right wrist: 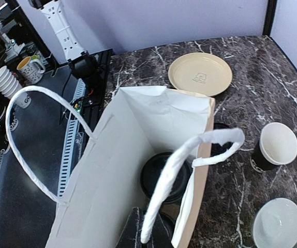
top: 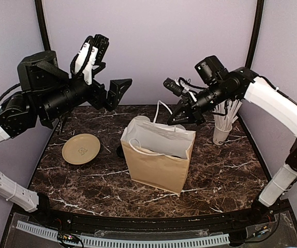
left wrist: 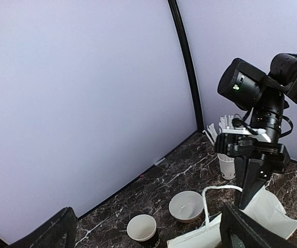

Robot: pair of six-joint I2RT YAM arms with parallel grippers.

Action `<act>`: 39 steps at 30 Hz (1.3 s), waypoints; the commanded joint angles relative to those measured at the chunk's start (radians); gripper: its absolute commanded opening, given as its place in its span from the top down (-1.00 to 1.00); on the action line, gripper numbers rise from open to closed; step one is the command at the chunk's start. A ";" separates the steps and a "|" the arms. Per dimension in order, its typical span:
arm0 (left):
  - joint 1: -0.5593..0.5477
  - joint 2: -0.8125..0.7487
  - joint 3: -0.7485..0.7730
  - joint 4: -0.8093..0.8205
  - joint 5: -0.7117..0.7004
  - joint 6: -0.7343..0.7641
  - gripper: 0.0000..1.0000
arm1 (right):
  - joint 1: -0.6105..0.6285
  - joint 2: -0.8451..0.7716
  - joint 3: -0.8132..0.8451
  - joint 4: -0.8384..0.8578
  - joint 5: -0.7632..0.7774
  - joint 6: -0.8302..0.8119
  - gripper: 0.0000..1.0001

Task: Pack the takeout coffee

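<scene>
A: Entry one, lidded coffee cup (right wrist: 164,175): where is it?
B: Inside the paper bag (right wrist: 138,134), at the bottom, black dome lid up. It sits below the right gripper (top: 179,118), which hangs over the bag's far rim.

A: Right gripper, condition?
B: Clenched on the far bag handle (right wrist: 218,140), pinching the white loop.

A: Entry two, open coffee cup (right wrist: 275,147)?
B: No lid, white inside showing. It stands on the table (top: 86,191) at the far side of the bag, near the low white bowl (right wrist: 278,225), apart from both grippers.

A: Left gripper (top: 113,63)?
B: Released, jaws spread wide, nothing between them. It is raised at the far left, well apart from the bag.

A: Other stock?
B: Tan plate (top: 80,149) left of the bag; straw cup (top: 222,132) at the far right.

A: Which views differ?
B: Only the right wrist view looks into the bag and shows the lidded cup; the top view shows just the bag's white lining. The left wrist and top views both show the right gripper side-on with the loop at its fingers
</scene>
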 commanded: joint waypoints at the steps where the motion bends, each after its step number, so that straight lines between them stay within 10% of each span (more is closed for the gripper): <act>1: 0.003 -0.053 -0.056 0.089 -0.053 0.026 -0.98 | 0.100 -0.066 -0.021 -0.038 -0.068 -0.072 1.00; 18: 0.005 -0.113 -0.112 0.186 -0.098 0.093 -0.97 | 0.410 -0.035 -0.024 -0.110 -0.006 -0.125 1.00; 30: 0.006 -0.109 -0.135 0.199 -0.098 0.114 -0.98 | 0.216 -0.037 0.032 -0.109 -0.001 -0.135 0.98; 39: 0.016 -0.075 -0.143 0.203 -0.085 0.125 -0.98 | 0.072 -0.049 -0.013 -0.025 0.046 -0.108 0.25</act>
